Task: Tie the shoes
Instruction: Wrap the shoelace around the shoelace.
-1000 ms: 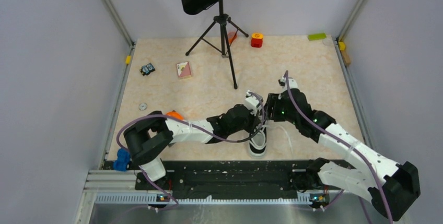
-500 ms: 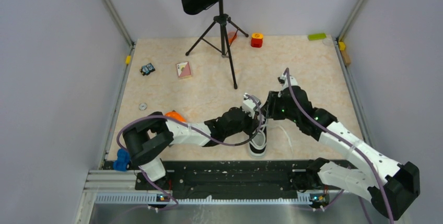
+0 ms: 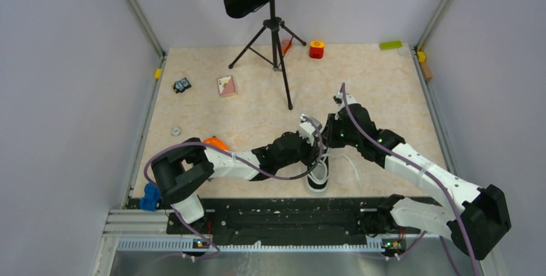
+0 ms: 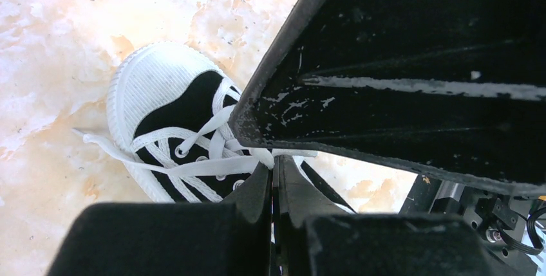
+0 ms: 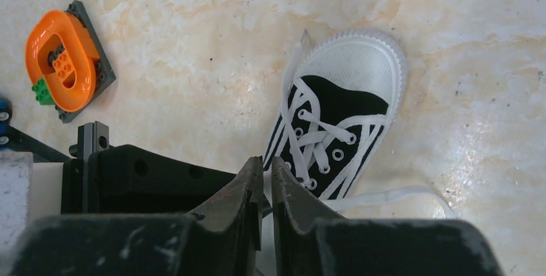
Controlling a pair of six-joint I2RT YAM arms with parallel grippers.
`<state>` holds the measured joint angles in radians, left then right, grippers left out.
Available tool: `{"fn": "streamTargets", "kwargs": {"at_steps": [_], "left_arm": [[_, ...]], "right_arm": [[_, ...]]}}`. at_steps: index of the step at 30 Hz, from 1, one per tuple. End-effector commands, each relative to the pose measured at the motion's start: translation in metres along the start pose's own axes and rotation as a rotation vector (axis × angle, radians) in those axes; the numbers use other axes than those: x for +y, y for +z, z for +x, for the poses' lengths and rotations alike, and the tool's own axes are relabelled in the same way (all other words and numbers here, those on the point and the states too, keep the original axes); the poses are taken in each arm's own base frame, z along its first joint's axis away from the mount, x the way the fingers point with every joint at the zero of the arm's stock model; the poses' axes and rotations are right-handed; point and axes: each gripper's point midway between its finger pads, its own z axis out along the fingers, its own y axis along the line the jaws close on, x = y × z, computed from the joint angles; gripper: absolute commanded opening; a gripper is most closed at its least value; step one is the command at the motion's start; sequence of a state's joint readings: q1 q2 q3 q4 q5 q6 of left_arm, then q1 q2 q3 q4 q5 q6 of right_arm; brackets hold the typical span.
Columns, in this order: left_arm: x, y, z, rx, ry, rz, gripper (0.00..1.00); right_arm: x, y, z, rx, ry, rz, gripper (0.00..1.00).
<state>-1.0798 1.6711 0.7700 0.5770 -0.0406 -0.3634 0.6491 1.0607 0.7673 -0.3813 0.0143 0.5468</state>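
Observation:
The shoe [image 3: 319, 177], black canvas with a white toe cap, lies near the table's front edge with its toe toward the arms' bases; it also shows as the shoe [image 4: 161, 96] and the shoe [image 5: 348, 96]. Both grippers meet just above its open end. My left gripper [image 4: 275, 163] is shut on a white lace [image 4: 193, 168] that runs taut across the eyelets. My right gripper [image 5: 266, 162] has its jaws nearly together with a white strip of lace between them. Another lace end [image 5: 386, 195] loops loose on the table. The right arm's black body [image 4: 412, 64] fills the left wrist view's upper right.
A music stand's tripod [image 3: 277, 44] stands at the back centre. An orange brick piece [image 5: 61, 60] lies left of the shoe, by the left arm [image 3: 219, 160]. A card [image 3: 226, 85], a small toy [image 3: 182, 85], a red block [image 3: 316, 49] and a green block [image 3: 390, 45] lie farther back.
My right gripper's jaws have come together on the lace, and its wrist has shifted slightly left. The left wrist stayed where it was, still shut on its lace.

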Motion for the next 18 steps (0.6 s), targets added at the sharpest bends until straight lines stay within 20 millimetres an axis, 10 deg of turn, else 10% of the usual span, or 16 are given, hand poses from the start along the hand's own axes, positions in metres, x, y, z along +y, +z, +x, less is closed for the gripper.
{"fn": "streamTargets", "kwargs": {"at_steps": [1, 7, 14, 18], "left_arm": [[-0.0119, -0.0052, -0.0271, -0.082, 0.005, 0.048, 0.0], [-0.0118, -0.0047, -0.0278, -0.084, 0.005, 0.047, 0.0], [-0.0126, -0.0049, -0.0284, -0.085, 0.007, 0.05, 0.0], [-0.012, -0.0057, -0.0309, -0.091, 0.008, 0.047, 0.0]], "right_arm": [[0.0021, -0.0054, -0.0167, -0.06, 0.006, -0.005, 0.1], [-0.0068, -0.0082, -0.0136, -0.051, -0.008, 0.037, 0.42], [-0.0032, -0.0044, -0.0119, -0.04, -0.009, 0.018, 0.34], [-0.0011, -0.0031, -0.0115, -0.034, -0.011, 0.007, 0.13]]}}
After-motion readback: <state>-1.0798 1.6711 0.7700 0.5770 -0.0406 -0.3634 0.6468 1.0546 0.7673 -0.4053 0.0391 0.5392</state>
